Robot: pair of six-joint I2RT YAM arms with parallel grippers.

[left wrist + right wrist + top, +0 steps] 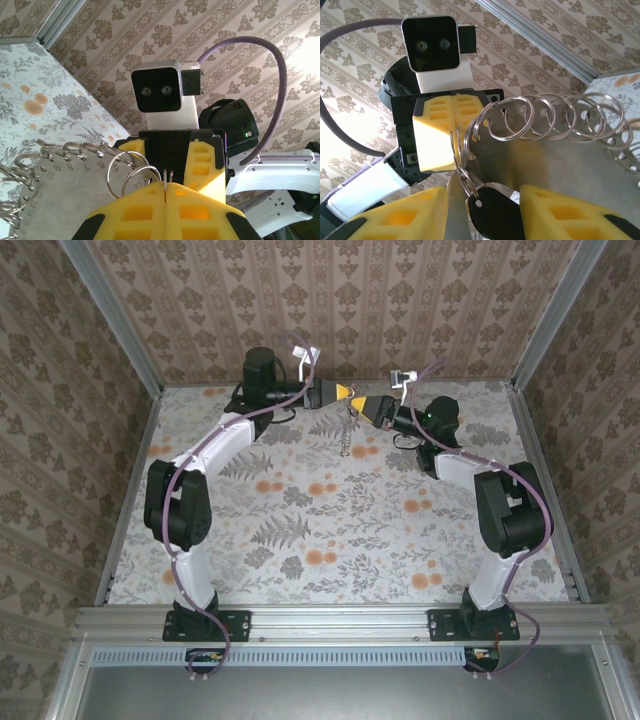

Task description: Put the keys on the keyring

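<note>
Above the table's [300,540] far edge the left gripper [165,189] is clenched on a wire ring of the keyring [65,197]; the right gripper's [482,202] fingers stand apart around the key's [495,219] black head; whether they grip it I cannot tell.

I see bare floral-print tabletop [330,530] on the near side. Far back, the yellow-fingered left gripper [345,393] and right gripper [370,406] meet, with silver wire rings [545,117] crowding the gap.
</note>
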